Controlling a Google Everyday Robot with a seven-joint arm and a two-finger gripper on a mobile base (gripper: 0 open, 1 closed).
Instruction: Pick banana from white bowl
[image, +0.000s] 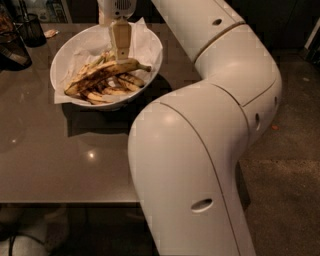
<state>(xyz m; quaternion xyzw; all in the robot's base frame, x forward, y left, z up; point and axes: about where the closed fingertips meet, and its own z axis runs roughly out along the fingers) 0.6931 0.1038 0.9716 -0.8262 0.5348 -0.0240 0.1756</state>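
Camera view: a soft, overripe banana lies on top of the pile, with the end effector right over it.
The long, curved, brown-streaked yellow banana lies across shorter browned banana pieces in the wide, glossy, paper-lined white bowl, its stem towards the right rim. The tan and white end effector hangs at its middle; it is open, but I cannot tell whether it is in contact. The banana looks light, mushy and easily split, so I'd grip mid-body and gently. Straight up is free of the rim, and the grey bench has the dark wire cup well apart to the left.
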